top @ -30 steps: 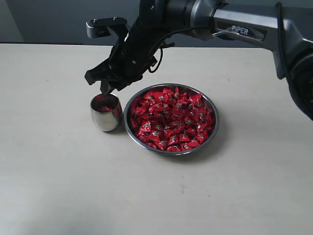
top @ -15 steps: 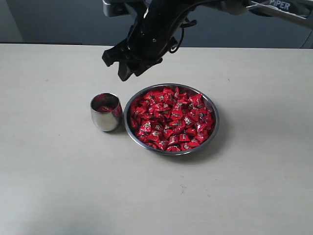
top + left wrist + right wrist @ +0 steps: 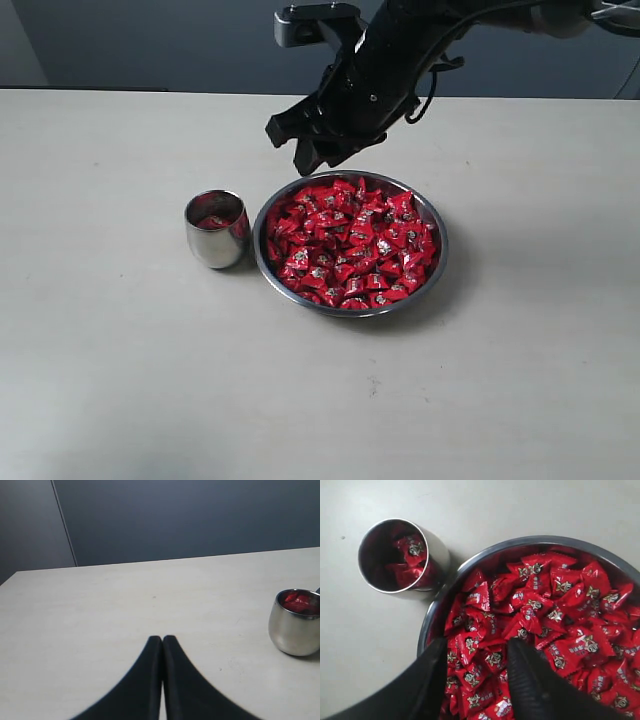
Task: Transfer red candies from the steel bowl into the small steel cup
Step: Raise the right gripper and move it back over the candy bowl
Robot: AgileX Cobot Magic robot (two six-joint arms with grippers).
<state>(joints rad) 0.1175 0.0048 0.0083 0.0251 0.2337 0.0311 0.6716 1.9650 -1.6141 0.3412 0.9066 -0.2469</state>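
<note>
We see the right gripper (image 3: pixel 477 650) partly open, apparently empty, over the red candies (image 3: pixel 540 605); the left gripper (image 3: pixel 162 641) is pinched together.

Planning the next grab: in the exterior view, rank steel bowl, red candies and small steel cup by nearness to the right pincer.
1. steel bowl, far rim under right pincer; red candies inside, too close to call.
2. small steel cup, farther left.

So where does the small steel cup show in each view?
Exterior: small steel cup left of centre, beside the steel bowl.
Left wrist: cup at the picture's right edge.
Right wrist: cup in the picture's upper left, beside the bowl.
Shared landmark: red candies inside the cup.
</note>
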